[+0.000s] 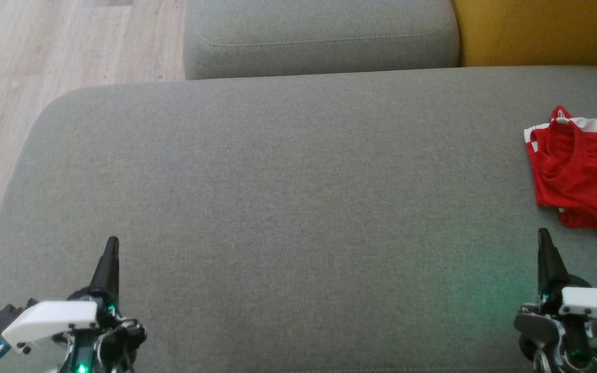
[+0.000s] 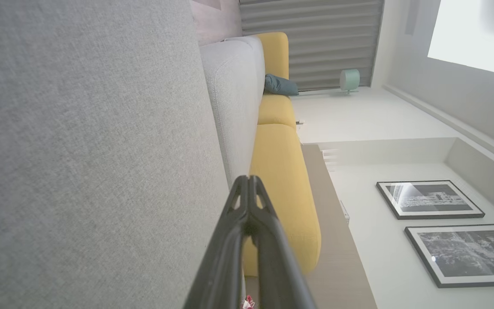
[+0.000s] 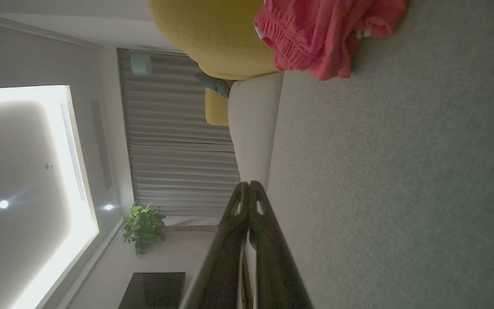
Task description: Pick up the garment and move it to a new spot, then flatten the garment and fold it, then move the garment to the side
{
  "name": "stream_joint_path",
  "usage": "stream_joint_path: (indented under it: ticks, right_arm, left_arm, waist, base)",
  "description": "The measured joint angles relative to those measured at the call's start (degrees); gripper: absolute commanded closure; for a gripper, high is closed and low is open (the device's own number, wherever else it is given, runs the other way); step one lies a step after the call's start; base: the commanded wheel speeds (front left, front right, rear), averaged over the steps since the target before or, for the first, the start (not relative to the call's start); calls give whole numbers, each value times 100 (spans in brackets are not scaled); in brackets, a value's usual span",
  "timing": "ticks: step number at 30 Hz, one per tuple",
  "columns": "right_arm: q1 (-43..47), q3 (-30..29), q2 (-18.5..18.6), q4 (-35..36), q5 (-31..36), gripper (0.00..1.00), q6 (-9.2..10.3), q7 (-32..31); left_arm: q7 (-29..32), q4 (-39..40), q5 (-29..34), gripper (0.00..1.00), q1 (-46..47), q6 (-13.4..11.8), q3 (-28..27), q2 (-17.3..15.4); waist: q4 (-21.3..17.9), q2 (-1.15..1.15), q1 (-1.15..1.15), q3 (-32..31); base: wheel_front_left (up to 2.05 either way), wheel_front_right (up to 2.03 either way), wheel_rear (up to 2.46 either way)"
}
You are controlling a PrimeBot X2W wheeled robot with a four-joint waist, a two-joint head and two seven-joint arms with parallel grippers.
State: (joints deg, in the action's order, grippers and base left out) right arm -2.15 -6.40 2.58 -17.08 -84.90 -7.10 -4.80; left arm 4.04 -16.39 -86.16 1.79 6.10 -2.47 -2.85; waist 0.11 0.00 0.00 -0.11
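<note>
Grey sofa cushion (image 1: 278,181) spreads below me, with wood floor (image 1: 44,46) at the upper left. My red garment (image 1: 583,171), trimmed in white, lies folded at the frame's right edge and is cut off there; its visible length runs top to bottom, gathered waistband toward the top. My left hand (image 1: 112,243) and right hand (image 1: 541,235) sit pinched shut and empty in the lower corners.
</note>
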Motion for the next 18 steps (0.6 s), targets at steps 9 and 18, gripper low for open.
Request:
stream_joint_path:
  ticks: [9,18]
  right_arm:
    - [-107,-122,0,70,-649,100,0,-136]
    - [-107,-130,0,81,-686,100,0,-136]
  left_arm:
    - [151,23,-571,100,125,98,-131,4]
    - [152,26,-597,100,126,98,-174,5]
  waist:
    - [-11,0,0,29]
    - [-11,0,0,29]
  base:
    - [0,0,0]
    - [0,0,0]
